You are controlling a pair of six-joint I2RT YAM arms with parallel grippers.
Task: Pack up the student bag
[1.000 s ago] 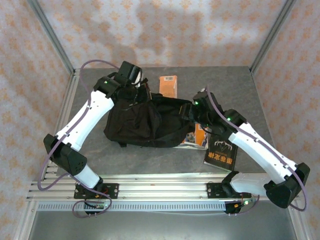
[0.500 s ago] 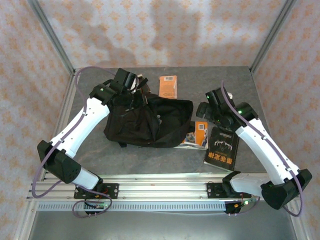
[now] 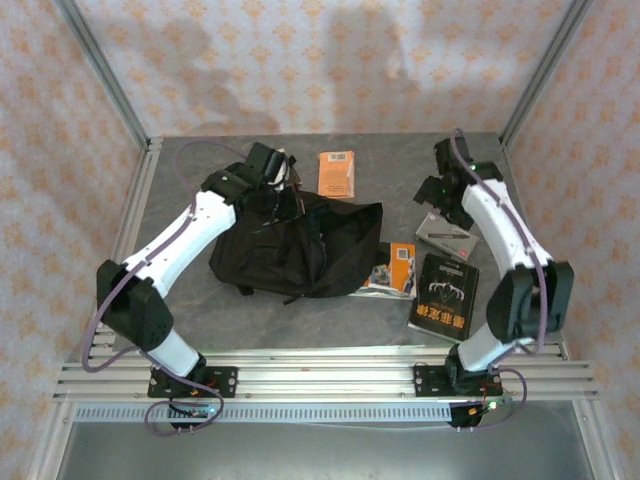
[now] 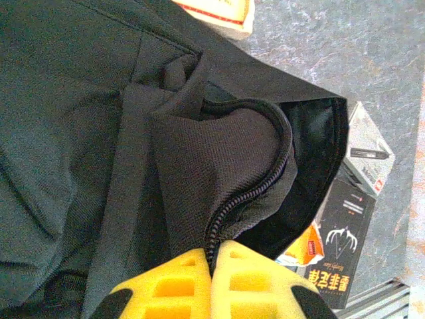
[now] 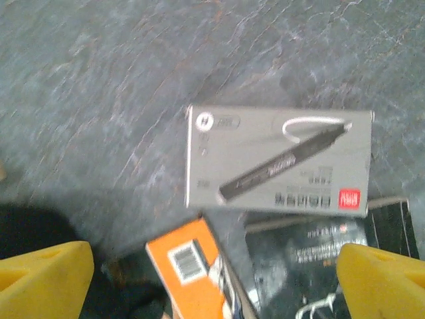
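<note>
The student bag (image 3: 290, 248), a soft black backpack, lies in the middle of the table with its mouth gaping toward the right. My left gripper (image 3: 278, 198) is at the bag's far upper edge. In the left wrist view its yellow fingers (image 4: 179, 282) are shut on the bag's zip edge (image 4: 249, 193), lifting the flap. My right gripper (image 3: 438, 200) hovers open at the far right, apart from the bag, over a grey pen box (image 5: 279, 159). Its wide-set yellow fingertips (image 5: 46, 272) have nothing between them.
An orange book (image 3: 337, 172) lies behind the bag. Another orange book (image 3: 397, 268) lies at the bag's mouth, partly under the fabric. A black book (image 3: 445, 295) lies next to it, with the grey box (image 3: 447, 235) just beyond. Metal frame posts stand at the far corners.
My right gripper has pulled away from the bag's mouth to the far right and opened wide. My left gripper stays shut on the bag's zip edge, shifted slightly.
</note>
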